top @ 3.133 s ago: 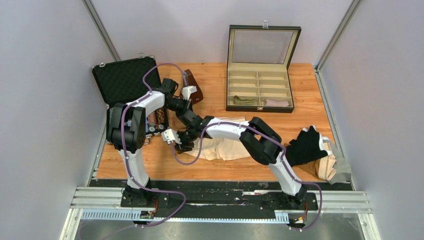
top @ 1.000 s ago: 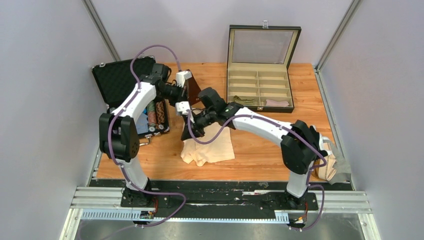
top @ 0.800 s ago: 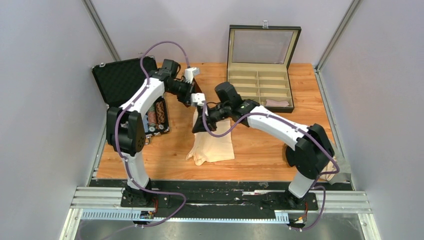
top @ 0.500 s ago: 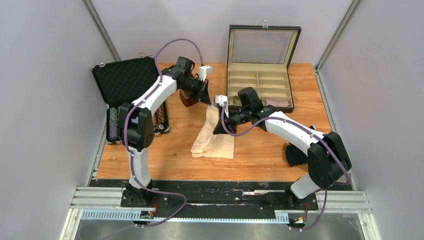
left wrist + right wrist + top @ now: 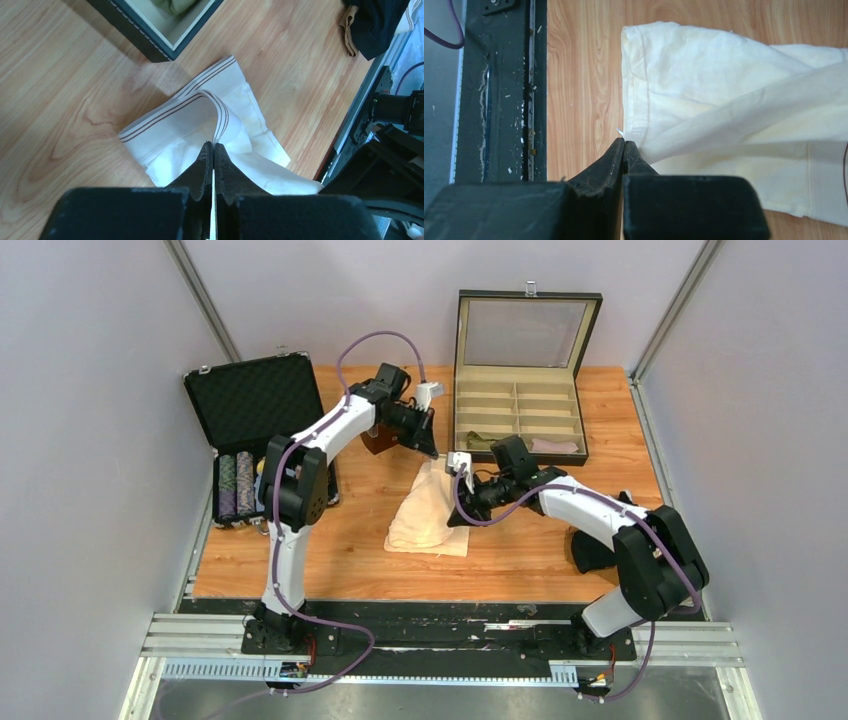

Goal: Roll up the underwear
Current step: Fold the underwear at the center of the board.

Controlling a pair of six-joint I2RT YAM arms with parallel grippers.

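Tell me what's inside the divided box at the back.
In the divided box, the near-left compartment holds an olive cloth, the near-right a pale pinkish cloth; nothing shows in the others. The front wall hides their near edges.

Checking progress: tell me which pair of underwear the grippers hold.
The cream underwear, pinched by left gripper and right gripper; the olive pair sits in the divided box, the black pair lies apart.

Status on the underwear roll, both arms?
Left gripper shut on cream underwear waistband. Right gripper shut on same garment. Cloth partly lifted, not rolled. Organizer box close behind.
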